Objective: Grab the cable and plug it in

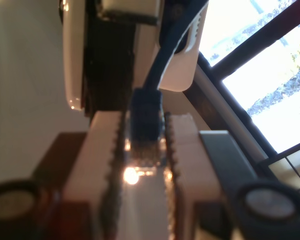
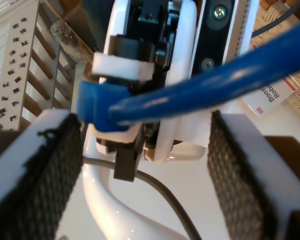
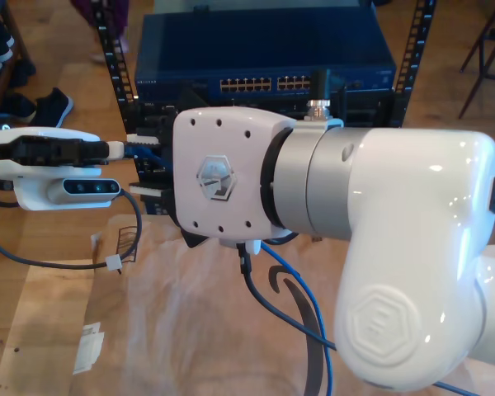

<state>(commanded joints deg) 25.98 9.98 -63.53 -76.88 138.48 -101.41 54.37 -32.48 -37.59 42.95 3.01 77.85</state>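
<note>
Ext. view, 9 o'clock: a white arm [image 3: 54, 169] reaches in, tip pointing toward centre. Just past its tip sits the blue end of the cable [image 3: 146, 147]. This is my left arm.

12 o'clock: dark blue network switch [image 3: 264, 49] in a black rack, port rows facing the camera.

Centre to 4 o'clock: a big white arm [image 3: 379, 247] up close, leaving the meeting point of the grippers in view. Below it, toward 6 o'clock, the cable drops over the brown paper-covered table [image 3: 173, 330], beside a thicker dark grey cable [image 3: 272, 309].

First wrist view: my first gripper [image 1: 144, 125] has its serrated fingers [image 1: 107, 165] pinched on the cable's plug [image 1: 146, 117], cord running away from the tips.

Second wrist view: my second gripper [image 2: 142, 130] has its mesh pads [image 2: 45, 170] spread wide, gripping nothing. The cable passes across the gap without touching either pad; the plug is clamped in the other gripper just beyond.
</note>
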